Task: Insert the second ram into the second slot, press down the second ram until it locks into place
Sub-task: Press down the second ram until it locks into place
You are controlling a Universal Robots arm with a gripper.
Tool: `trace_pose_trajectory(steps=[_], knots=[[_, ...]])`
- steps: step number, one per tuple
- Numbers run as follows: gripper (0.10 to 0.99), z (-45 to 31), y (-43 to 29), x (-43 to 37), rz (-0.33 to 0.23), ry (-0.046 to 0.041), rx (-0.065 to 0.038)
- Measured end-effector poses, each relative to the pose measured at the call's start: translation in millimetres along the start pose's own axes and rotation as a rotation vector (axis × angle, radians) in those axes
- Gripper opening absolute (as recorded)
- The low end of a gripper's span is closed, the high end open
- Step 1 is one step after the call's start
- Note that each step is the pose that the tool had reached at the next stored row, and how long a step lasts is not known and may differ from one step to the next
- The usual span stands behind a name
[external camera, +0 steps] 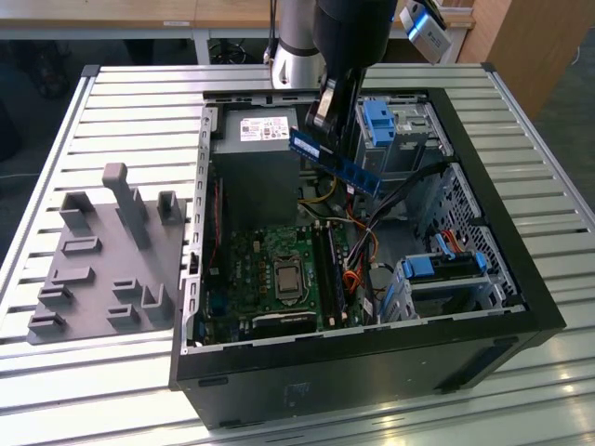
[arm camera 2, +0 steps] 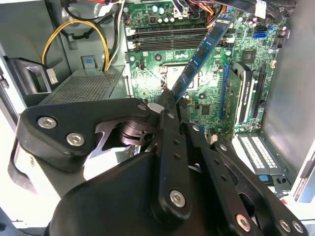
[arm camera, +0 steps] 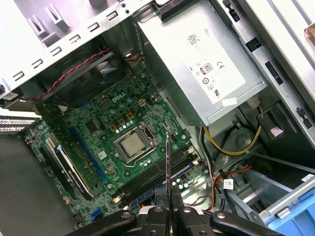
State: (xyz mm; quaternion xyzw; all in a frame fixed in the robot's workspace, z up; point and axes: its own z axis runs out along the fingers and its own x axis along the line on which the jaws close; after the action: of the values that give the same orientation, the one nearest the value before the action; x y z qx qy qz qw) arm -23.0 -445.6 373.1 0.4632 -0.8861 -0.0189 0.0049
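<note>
Second ram [external camera: 335, 163] is gripped near its middle by closed jaws and held in the air over the open case [external camera: 372, 346], clear of the motherboard [arm camera: 106, 125]. Its long axis runs straight out on both sides of the jaws, seen edge-on in the first wrist view [arm camera: 168, 162]. The memory slots [arm camera: 147, 179] lie below and ahead of the jaws. The stick [arm camera 2: 204, 49] is judged skewed across them, not seated.
</note>
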Motion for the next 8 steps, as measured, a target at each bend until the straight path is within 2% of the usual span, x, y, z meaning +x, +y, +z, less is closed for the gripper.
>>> trace_pose_trajectory(steps=[8], knots=[[0.137,0.0,0.0,0.0,0.016,-0.0006,0.000]])
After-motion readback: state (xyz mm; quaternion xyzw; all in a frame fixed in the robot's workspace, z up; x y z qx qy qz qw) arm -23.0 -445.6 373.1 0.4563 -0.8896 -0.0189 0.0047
